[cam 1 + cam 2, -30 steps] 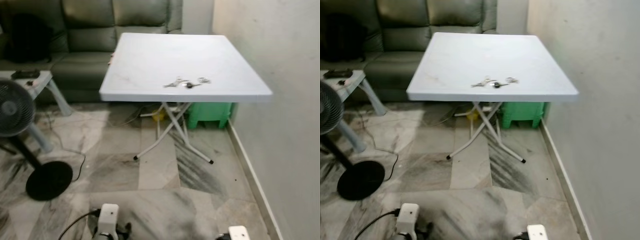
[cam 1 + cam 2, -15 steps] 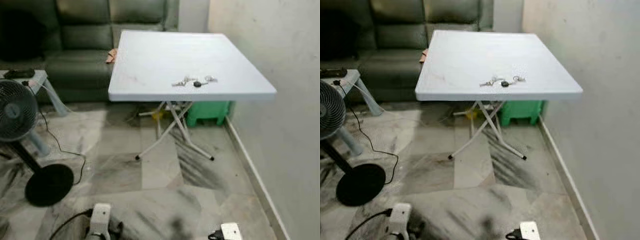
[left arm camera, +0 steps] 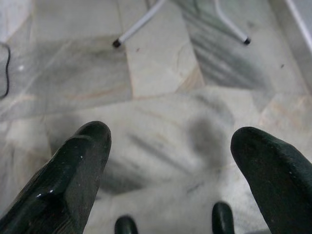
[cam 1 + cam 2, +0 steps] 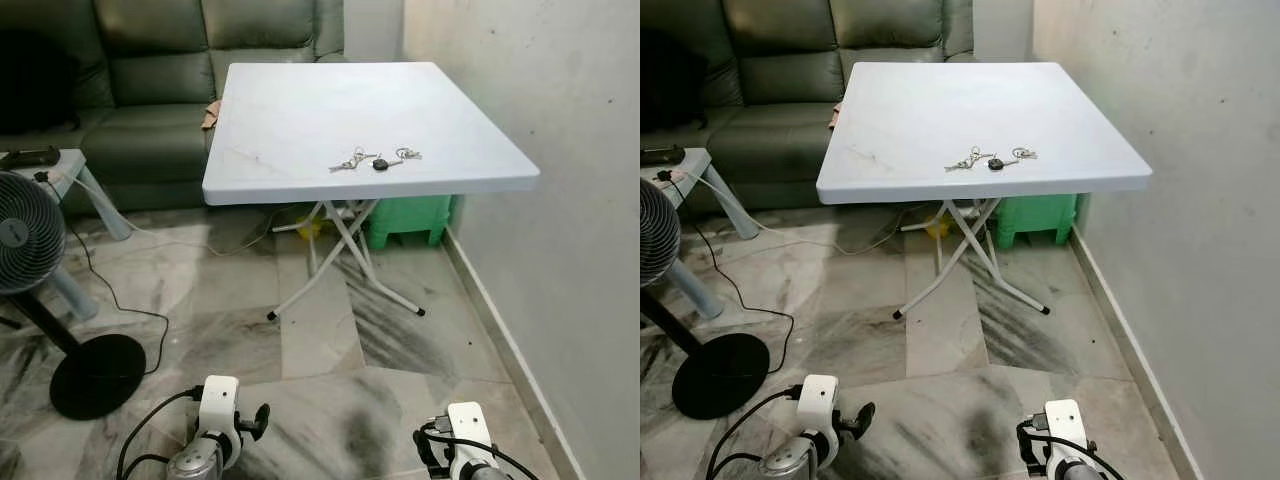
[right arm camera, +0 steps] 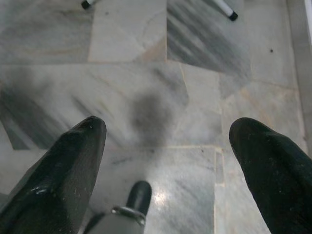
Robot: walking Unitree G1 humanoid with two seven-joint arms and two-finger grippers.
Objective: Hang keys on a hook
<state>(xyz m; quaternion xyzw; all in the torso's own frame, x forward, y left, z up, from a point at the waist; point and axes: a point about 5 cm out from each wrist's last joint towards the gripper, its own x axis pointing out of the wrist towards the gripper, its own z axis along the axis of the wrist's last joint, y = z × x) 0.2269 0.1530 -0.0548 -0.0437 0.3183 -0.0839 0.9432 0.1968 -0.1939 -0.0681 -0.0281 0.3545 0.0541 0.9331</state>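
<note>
A bunch of keys (image 4: pixel 372 160) with a black fob lies near the front edge of a white folding table (image 4: pixel 300 120), also seen as keys (image 4: pixel 986 160) in the right eye view. Both arms are held well above the floor, in front of the table. My left gripper (image 3: pixel 168 141) is open over the marble floor, with nothing between its black fingers (image 3: pixel 73 165). My right gripper (image 5: pixel 168 134) is open too, and its fingers (image 5: pixel 268 161) hold nothing. The wrists of both arms show at the bottom of the head views.
A dark green sofa (image 4: pixel 150 70) stands behind the table. A standing fan (image 4: pixel 30 240) with its cable and a small side table (image 4: pixel 60 165) are on the left. A wall (image 4: pixel 560 150) runs along the right. A green stool (image 4: pixel 410 215) sits under the table.
The whole picture has hardly shifted: the table sits about where it did, only clearer. Both wrists show further up in the head views. The keys lie unmoved.
</note>
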